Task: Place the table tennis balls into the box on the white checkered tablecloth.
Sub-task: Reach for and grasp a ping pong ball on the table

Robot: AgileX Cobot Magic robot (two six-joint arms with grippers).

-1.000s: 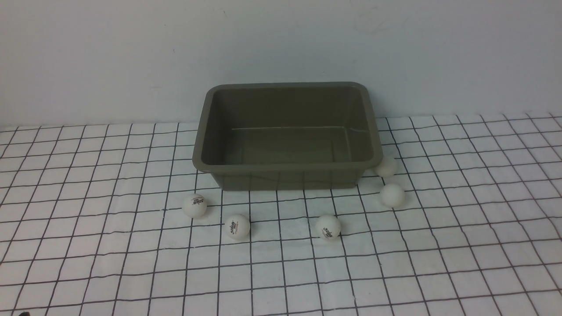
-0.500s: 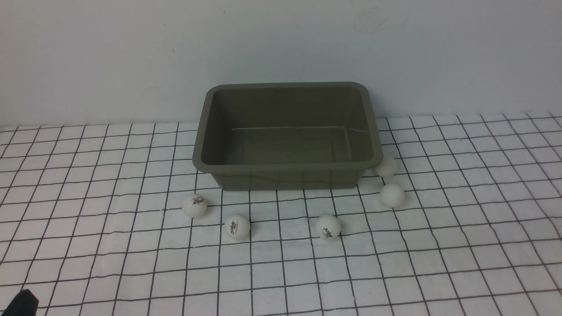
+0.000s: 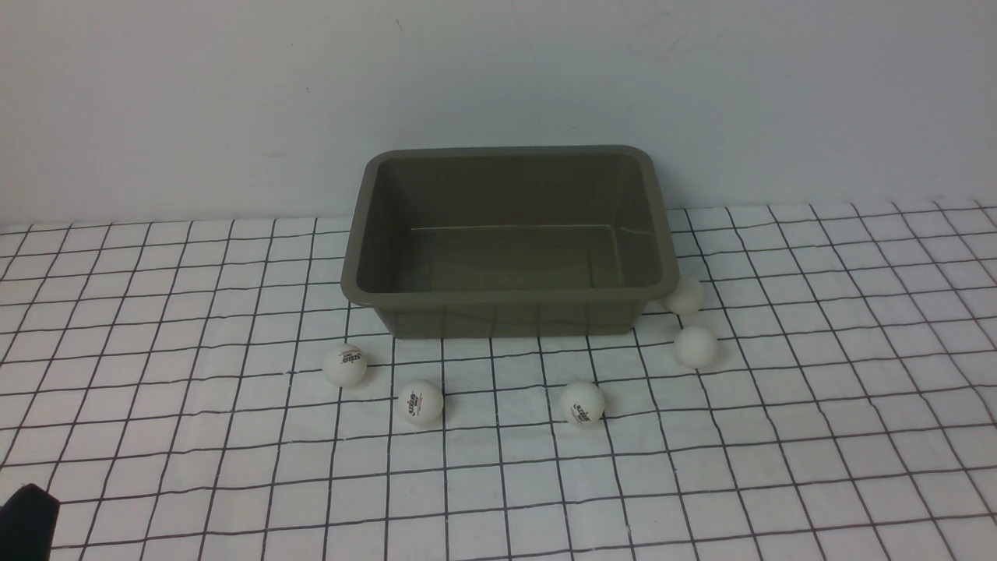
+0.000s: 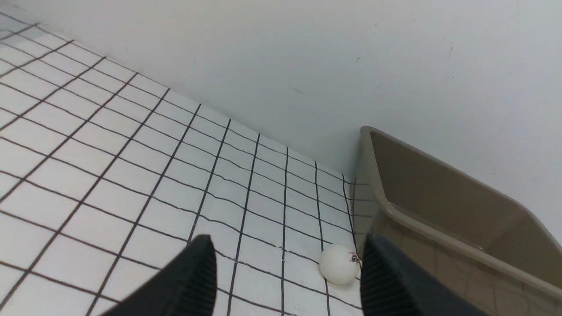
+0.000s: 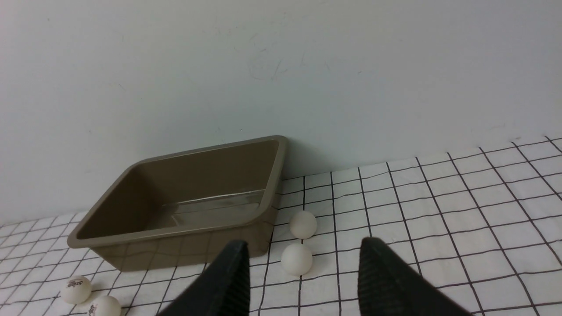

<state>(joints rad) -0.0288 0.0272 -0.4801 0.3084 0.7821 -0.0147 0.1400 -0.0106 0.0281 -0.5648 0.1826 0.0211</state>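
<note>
The olive-grey box stands empty at the back middle of the white checkered tablecloth. Several white table tennis balls lie on the cloth before it: three in front and two by its right corner. My left gripper is open and empty, well above the cloth, with one logo ball ahead near its finger by the box. Only its dark tip shows in the front view. My right gripper is open and empty, facing the two right balls.
A plain grey-white wall stands right behind the box. The cloth is slightly wrinkled. In the right wrist view the box sits left of the two balls, and two more balls show at the far left.
A dark part of my left gripper has come up into the bottom-left corner of the front view. The balls and the box have not moved.
</note>
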